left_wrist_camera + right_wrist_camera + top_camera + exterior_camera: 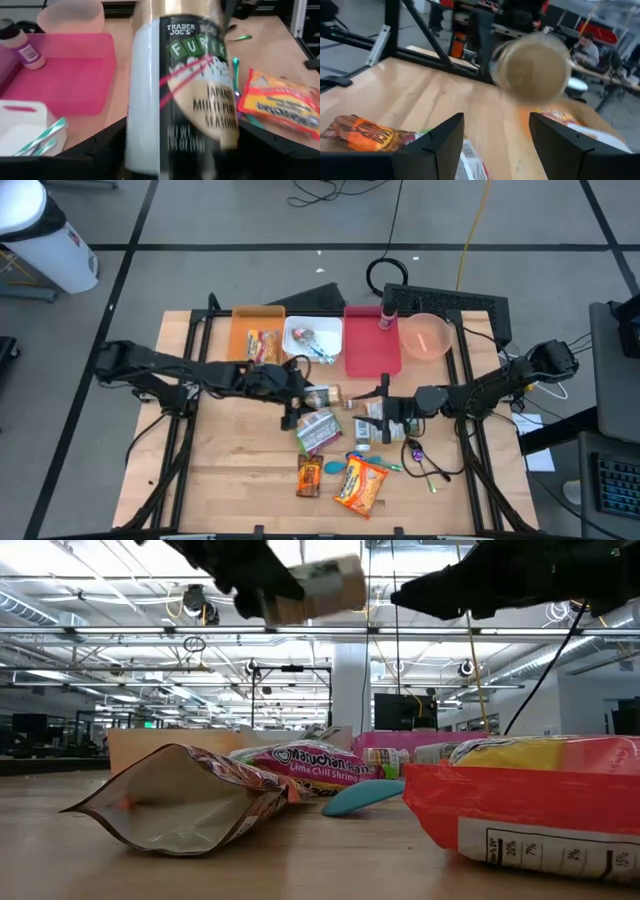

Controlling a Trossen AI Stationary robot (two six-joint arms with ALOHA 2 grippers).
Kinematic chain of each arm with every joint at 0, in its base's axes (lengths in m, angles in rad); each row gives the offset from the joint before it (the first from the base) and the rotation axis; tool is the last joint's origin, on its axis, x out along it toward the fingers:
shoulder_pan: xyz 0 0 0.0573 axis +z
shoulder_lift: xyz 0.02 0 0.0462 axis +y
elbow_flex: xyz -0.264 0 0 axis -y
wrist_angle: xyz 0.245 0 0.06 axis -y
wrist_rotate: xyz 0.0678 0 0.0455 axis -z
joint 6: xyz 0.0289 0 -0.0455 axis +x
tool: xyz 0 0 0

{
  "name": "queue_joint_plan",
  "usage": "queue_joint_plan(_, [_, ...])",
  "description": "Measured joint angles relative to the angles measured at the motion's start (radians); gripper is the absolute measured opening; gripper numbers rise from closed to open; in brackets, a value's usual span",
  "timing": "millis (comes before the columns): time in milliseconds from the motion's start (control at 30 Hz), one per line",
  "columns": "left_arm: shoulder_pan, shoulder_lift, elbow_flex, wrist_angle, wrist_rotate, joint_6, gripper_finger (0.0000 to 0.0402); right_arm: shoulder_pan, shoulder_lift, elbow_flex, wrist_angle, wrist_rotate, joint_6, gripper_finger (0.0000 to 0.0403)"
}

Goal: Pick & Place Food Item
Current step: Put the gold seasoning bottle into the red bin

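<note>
My left gripper (300,397) is shut on a furikake seasoning jar (326,395) with a dark and white label, held in the air over the middle of the table. The low view shows the jar (322,585) high above the tabletop. My right gripper (383,412) is open and empty just to the right of the jar; its wrist view looks at the jar's round tan end (534,70). A Maruchan ramen packet (318,430), a brown taco mix packet (309,476) and an orange snack bag (360,483) lie flat on the table below. My left gripper pinches the jar's labelled body (150,150) between its two fingers (102,150), one on each side, toward the jar's bottom end. The fingers come slanting down from the table's left and lie along the jar. The jar is lifted clear, roughly level, its tan cap end (350,580) toward my right gripper.
At the far edge stand an orange tray (258,340), a white tray (312,340) with a spoon, a pink tray (370,345) with a small bottle, and a pink bowl (426,337). A teal piece (333,466) and small green and purple items (420,460) lie near the packets.
</note>
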Motion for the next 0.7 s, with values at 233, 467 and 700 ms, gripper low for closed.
queue_joint_plan(233, [0.011, 0.069, 0.0, 0.041, 0.034, -0.003, 0.0278, -0.03, 0.0, 0.0, -0.046, -0.002, 0.066, 0.0243])
queue_joint_plan(467, [0.017, 0.073, 0.0, 0.078, 0.043, -0.017, 0.028, -0.03, 0.0, 0.0, -0.049, -0.05, 0.082, 0.0299])
queue_joint_plan(700, [0.017, 0.073, 0.0, 0.096, 0.053, -0.01, 0.0278, -0.03, 0.004, 0.0, -0.01, -0.048, 0.039, 0.0323])
